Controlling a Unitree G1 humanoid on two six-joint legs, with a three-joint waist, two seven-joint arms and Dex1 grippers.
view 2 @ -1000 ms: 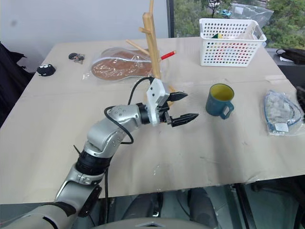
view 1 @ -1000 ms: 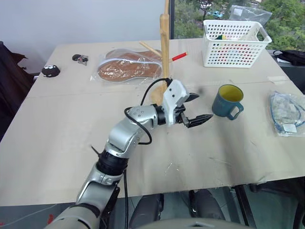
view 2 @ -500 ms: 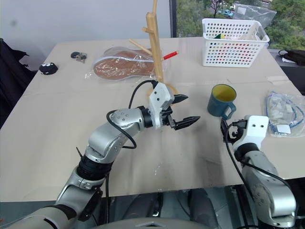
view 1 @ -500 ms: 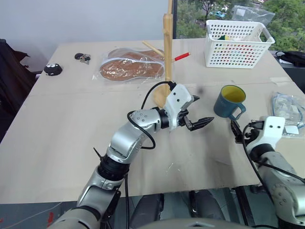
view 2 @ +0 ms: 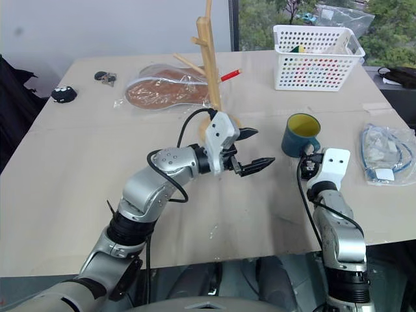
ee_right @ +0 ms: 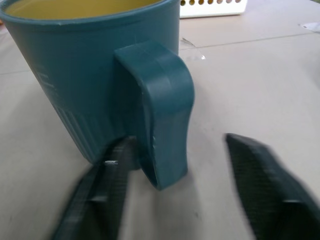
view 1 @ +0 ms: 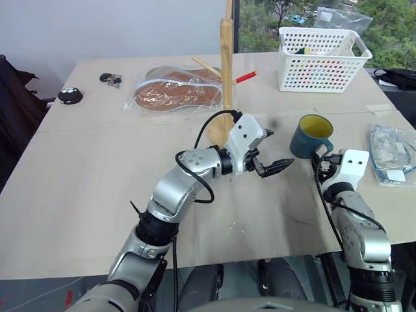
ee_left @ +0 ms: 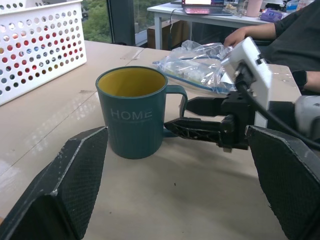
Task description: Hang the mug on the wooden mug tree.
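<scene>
Right wrist view shows the right gripper (ee_right: 175, 195) with fingers spread either side of the mug's handle (ee_right: 162, 107). The mug (view 1: 312, 135) stands upright on the tabletop (view 1: 84, 182), beside the wooden mug tree (view 1: 225, 71). Left gripper (view 1: 268, 153) hovers nearby, fingers spread and empty.

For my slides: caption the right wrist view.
Right end effector straddling the mug handle, fingers apart.

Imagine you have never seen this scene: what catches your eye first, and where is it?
The teal mug with its yellow inside stands upright on the table, with the right gripper straddling its handle, fingers not yet closed. The left gripper hangs open just left of it, and the mug tree rises behind.
</scene>
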